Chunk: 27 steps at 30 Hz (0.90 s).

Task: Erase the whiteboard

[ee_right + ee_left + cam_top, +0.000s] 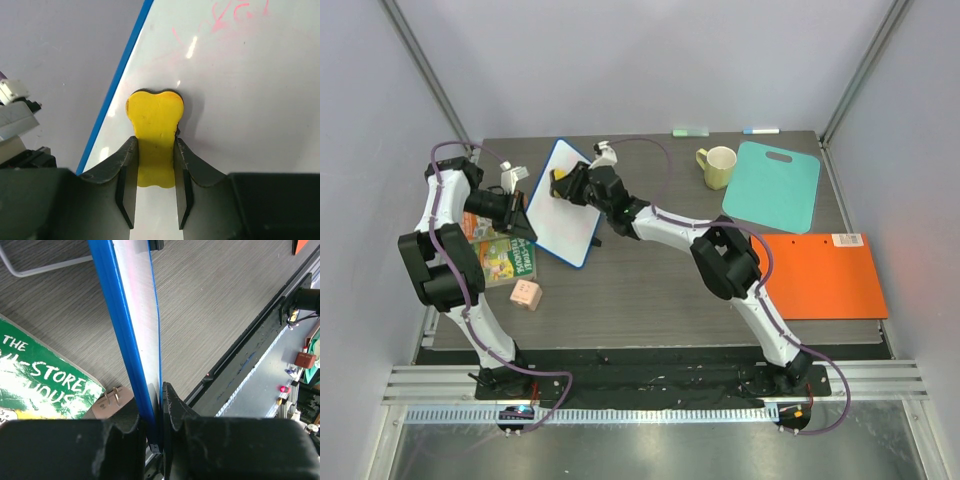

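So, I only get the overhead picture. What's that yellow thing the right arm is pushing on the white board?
Observer: The right wrist camera shows a yellow eraser clamped in the right gripper, against the whiteboard.
Visitor: Is any writing left?
Observer: Yes, faint pink scribbles show above the eraser.
Visitor: And the left arm?
Observer: The left gripper pinches the board's blue rim, seen edge-on.

Cut off at the frame top, left wrist view: whiteboard (131, 300), edge-on. Cropped at left: picture book (40, 375), title only partly legible. Visible between the fingers of the right gripper (155, 142): lower part of the yellow eraser (154, 112). Too small to identify overhead: two slim items (690, 131) at the far edge of the table (650, 290).
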Motion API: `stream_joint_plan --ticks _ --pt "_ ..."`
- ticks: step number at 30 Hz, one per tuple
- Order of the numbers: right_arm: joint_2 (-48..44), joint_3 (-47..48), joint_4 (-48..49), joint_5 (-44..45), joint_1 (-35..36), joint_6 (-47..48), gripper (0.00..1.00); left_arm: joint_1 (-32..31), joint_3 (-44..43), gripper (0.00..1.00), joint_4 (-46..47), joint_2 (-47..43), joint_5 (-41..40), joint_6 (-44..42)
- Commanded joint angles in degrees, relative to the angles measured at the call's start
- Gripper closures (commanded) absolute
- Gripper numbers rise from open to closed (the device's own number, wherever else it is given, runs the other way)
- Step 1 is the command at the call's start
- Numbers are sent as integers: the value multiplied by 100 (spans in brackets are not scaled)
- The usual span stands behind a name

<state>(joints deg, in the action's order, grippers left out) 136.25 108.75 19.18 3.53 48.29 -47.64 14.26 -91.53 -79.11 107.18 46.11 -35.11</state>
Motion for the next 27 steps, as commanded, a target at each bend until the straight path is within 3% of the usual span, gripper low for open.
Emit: stream_joint_plan --ticks 1,10,20,27 --pt "140 -582 -1461 -116 804 404 99 -424 -14 100 -650 -215 285 -936" --pt "-9 -670 -1698 24 1534 634 99 -424 -23 100 -667 -215 285 -927" --pt "-1249 -3805 -689 1422 1315 -782 99 -424 -32 100 -623 -232 267 -857" --pt "-1425 -4354 59 1265 1033 -818 99 -424 -120 100 -737 -215 355 -848"
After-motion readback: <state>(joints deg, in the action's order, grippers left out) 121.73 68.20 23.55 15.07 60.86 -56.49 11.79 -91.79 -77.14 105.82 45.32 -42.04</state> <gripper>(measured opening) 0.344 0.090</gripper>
